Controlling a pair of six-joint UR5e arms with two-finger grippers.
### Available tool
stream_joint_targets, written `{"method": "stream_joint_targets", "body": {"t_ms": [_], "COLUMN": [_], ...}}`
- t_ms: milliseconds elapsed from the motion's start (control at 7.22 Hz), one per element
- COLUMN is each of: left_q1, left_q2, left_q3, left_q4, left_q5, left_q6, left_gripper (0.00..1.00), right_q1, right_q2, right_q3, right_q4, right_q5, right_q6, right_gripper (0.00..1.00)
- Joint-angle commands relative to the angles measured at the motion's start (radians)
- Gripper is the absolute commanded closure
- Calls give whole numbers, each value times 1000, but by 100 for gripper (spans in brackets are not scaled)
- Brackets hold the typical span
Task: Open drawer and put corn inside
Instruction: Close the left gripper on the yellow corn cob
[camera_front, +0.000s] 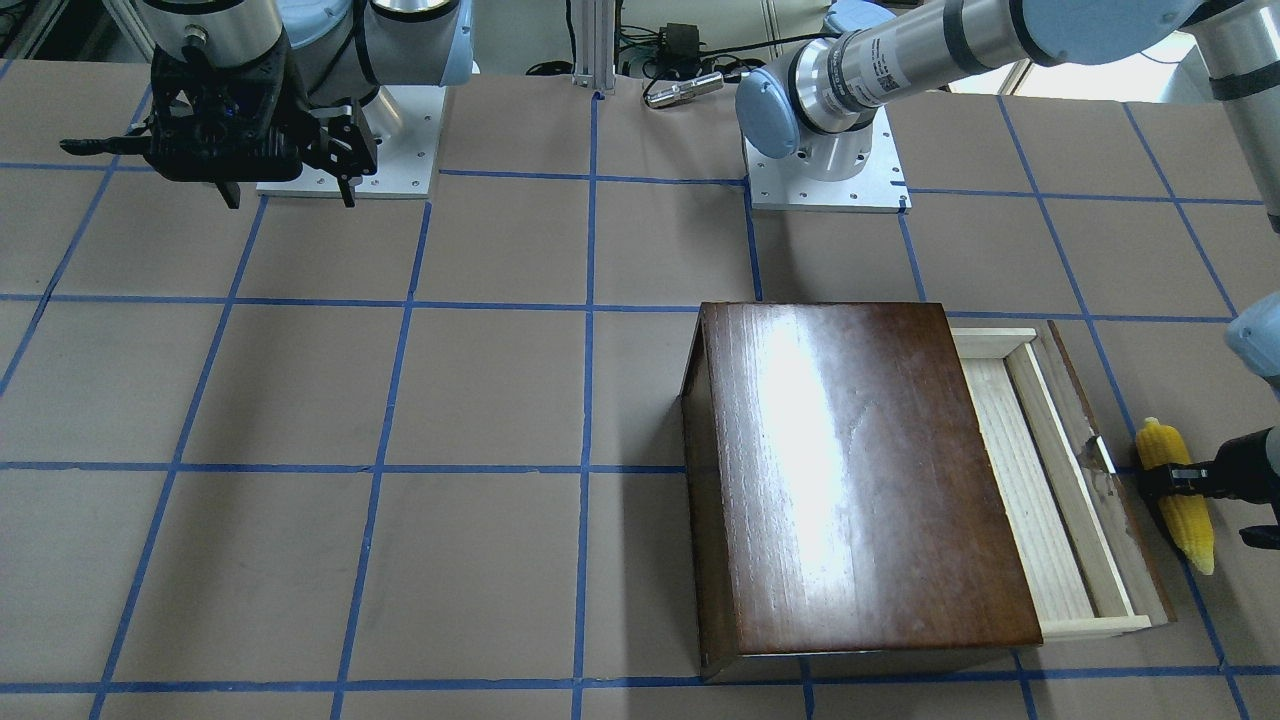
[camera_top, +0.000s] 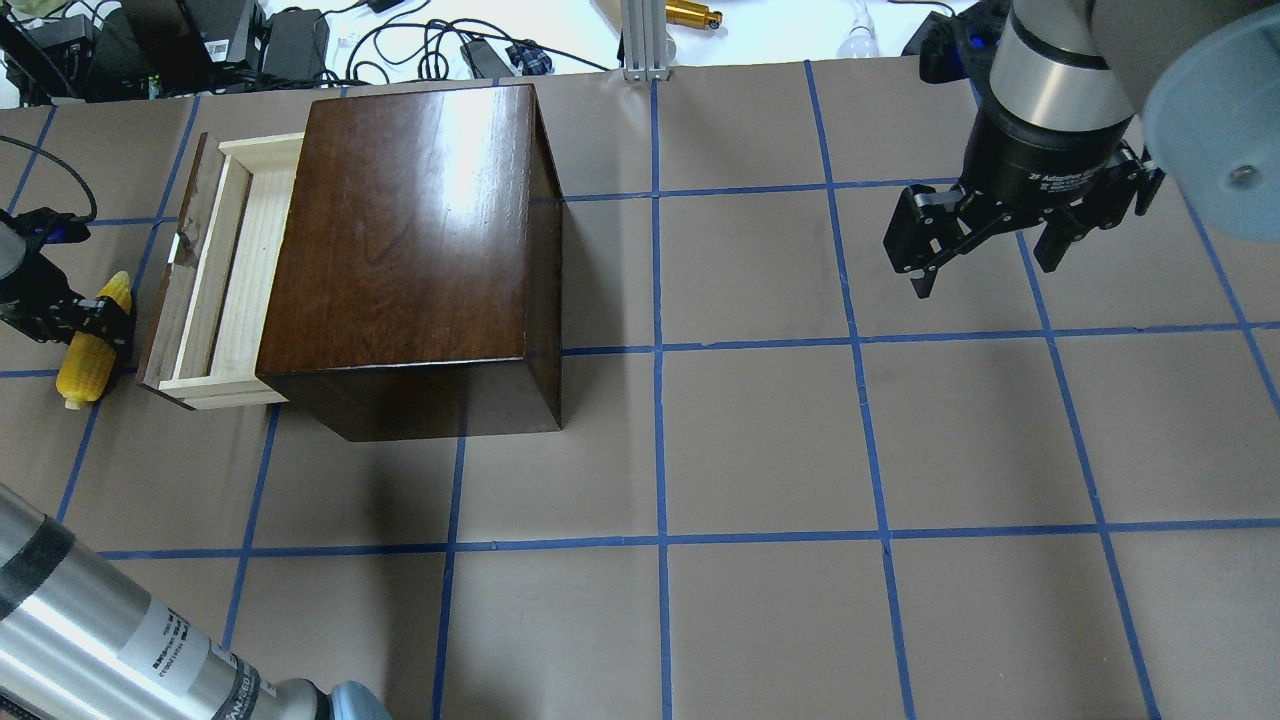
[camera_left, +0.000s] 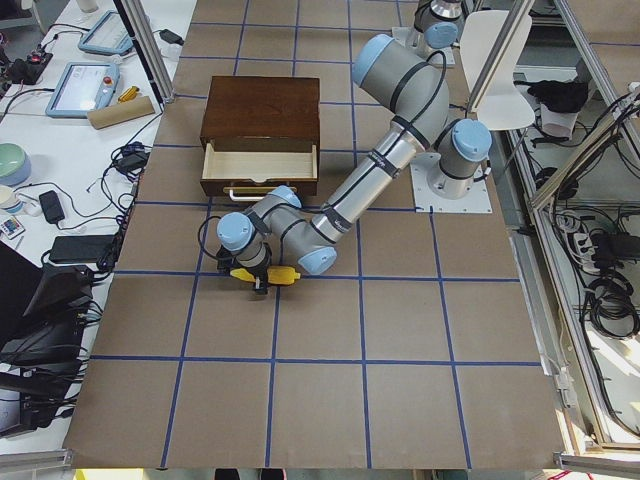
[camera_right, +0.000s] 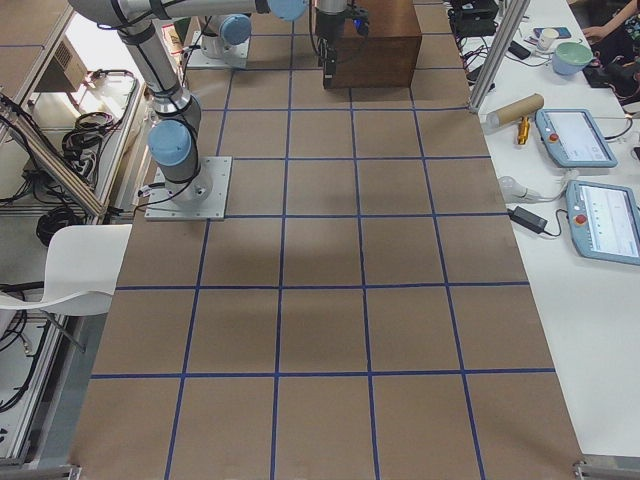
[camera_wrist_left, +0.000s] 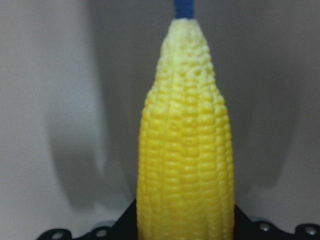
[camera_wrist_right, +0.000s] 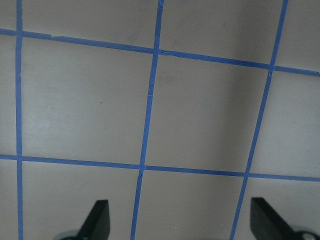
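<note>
The dark-brown wooden box (camera_front: 860, 470) stands on the table with its drawer (camera_front: 1040, 480) pulled part-way out, showing an empty pale wood tray (camera_top: 225, 270). The yellow corn (camera_front: 1185, 510) lies lengthwise just outside the drawer's dark front panel. My left gripper (camera_front: 1168, 480) is closing around the corn's middle, low at the table; I cannot tell whether the corn touches the table. In the left wrist view the corn (camera_wrist_left: 185, 150) fills the centre, pale tip away. My right gripper (camera_top: 985, 275) is open and empty, hovering far from the box.
A metal handle (camera_front: 1098, 455) sticks out of the drawer front toward the corn. Blue tape lines grid the brown table (camera_top: 760, 440). Cables and devices lie beyond the far edge (camera_top: 300, 40). The right wrist view shows only bare table between its fingertips (camera_wrist_right: 97, 220).
</note>
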Motion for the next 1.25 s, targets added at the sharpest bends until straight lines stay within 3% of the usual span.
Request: {"method": "stream_joint_targets", "body": {"t_ms": [0, 1108], "left_q1": [0, -11], "left_q2": [0, 38], "left_q3": [0, 0], "left_q4": [0, -7], "left_q5": [0, 0], "left_q6": [0, -4], "left_gripper": [100, 100], "right_q1": [0, 0], "right_q2": [0, -1], "right_q3": [0, 0], "right_q4": [0, 0], "right_q5": [0, 0], "right_q6": [0, 0], "right_gripper": [0, 0]}}
